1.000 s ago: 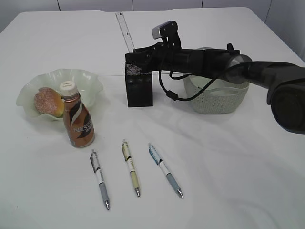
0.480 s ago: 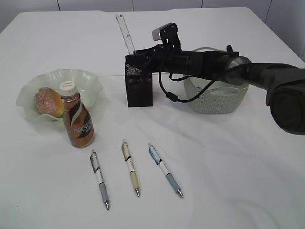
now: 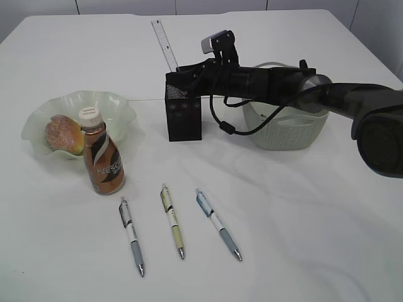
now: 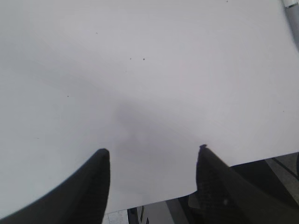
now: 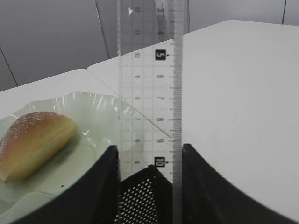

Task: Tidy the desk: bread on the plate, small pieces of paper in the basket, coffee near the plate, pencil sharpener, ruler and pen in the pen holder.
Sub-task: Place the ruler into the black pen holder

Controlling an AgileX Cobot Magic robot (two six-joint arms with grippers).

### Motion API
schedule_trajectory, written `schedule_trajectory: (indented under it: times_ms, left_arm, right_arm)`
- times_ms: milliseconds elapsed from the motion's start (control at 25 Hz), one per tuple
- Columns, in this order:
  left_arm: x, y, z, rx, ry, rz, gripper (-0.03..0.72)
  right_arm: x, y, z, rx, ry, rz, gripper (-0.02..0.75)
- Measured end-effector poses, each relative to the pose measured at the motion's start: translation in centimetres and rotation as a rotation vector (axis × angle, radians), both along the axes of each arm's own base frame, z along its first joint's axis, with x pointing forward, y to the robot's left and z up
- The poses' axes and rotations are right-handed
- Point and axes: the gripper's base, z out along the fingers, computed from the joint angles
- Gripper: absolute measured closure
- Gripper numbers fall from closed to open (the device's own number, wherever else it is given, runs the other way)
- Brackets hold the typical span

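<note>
Right claw (image 3: 182, 70) hangs over the pen holder (image 3: 184, 113), reached in from the right across the basket (image 3: 286, 129); the ruler (image 5: 150, 93) stands upright between its two fingers (image 5: 103, 186), lower end already down inside the black mesh box, upper end leaning up and away toward the far edge of the surface (image 3: 302, 214). Wrist view shows the jaws parted, with the ruler's right edge against the right finger; whether the left edge touches the left finger cannot be told, so grip or release is unclear; judged: the ruler drop is at or near release. To do it well: let the ruler settle on the holder's bottom and lean on a wall before the jaws widen; then lift straight up, clear of the ruler's tall end, so the withdrawal does not tip the light box. Left claw (image 4: 152, 172) spread and empty, over bare surface. Elsewhere: bread (image 3: 64, 134) lies in the plate (image 3: 119, 107); coffee (image 3: 102, 158) stands upright just in front of the plate; three pens (image 3: 175, 220) lie side by side on the near surface, well apart from the holder, not yet stowed; pencil sharpener and paper scraps not made out.
</note>
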Motion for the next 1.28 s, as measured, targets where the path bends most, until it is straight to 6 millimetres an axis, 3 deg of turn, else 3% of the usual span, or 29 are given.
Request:
schedule_trajectory:
  times_ms: [320,760,920,1120,1280]
  left_arm:
    - [0.0,0.0,0.0,0.0,0.003,-0.001,0.255]
    - [-0.1,0.0,0.0,0.0,0.015,-0.003,0.255]
    - [-0.1,0.0,0.0,0.0,0.016,-0.003,0.255]
    - [-0.2,0.0,0.0,0.0,0.015,-0.003,0.255]
    - [-0.1,0.0,0.0,0.0,0.013,-0.003,0.255]
  right_arm:
    - [0.0,0.0,0.0,0.004,0.005,0.001,0.347]
    - [0.0,0.0,0.4,0.026,0.031,0.0,0.339]
    - [-0.3,0.0,3.0,0.032,0.098,-0.003,0.339]
    - [-2.0,0.1,9.1,-0.149,0.189,-0.017,0.353]
    - [-4.7,1.4,14.5,-0.272,0.218,-0.038,0.362]
